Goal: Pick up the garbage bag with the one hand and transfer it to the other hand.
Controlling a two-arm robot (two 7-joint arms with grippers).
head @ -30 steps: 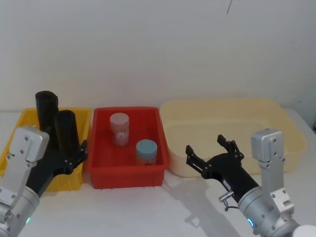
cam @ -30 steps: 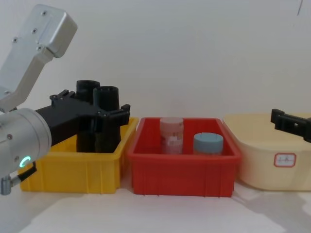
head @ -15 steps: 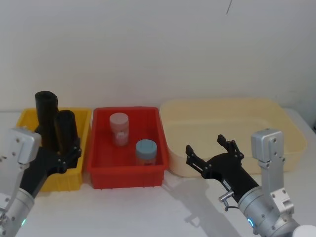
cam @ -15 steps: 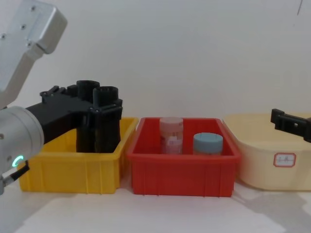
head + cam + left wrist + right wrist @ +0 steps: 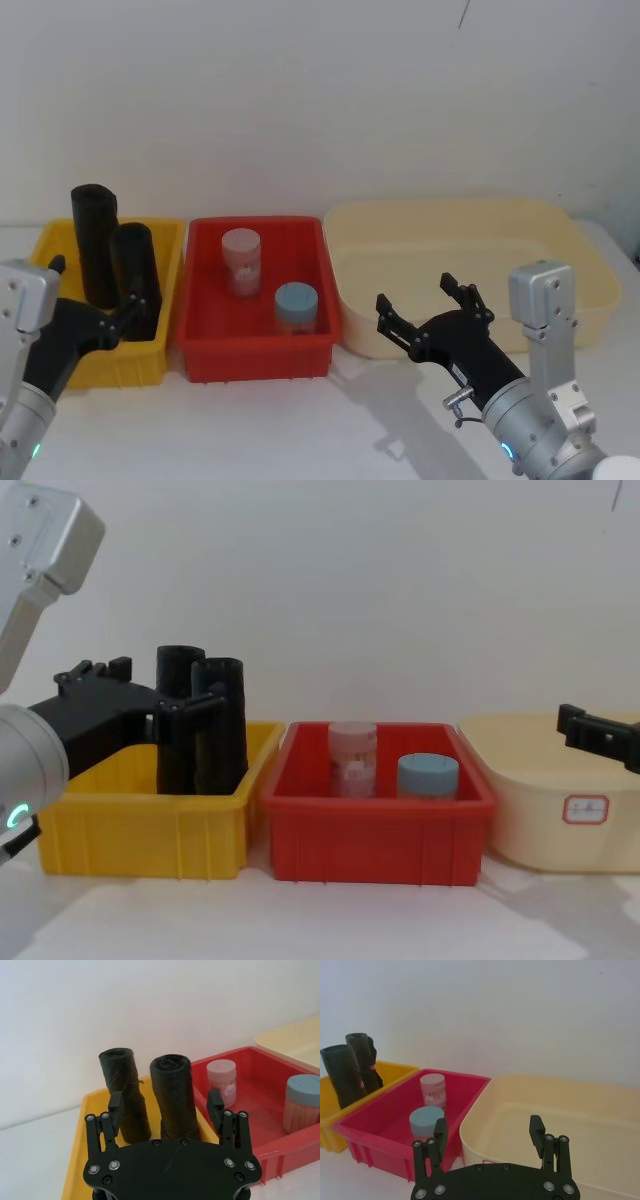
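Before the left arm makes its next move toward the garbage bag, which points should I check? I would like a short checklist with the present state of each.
1. Left gripper open: ok.
2. Garbage bag upright in the yellow bin: ok.
3. Bag centred ahead of the left jaws, in the left wrist view: ok.
4. Room for a finger between the bag and the second black roll: cannot tell.
5. Bag gripped: not ok, no contact.
6. Right gripper open, in front of the cream tub: ok.
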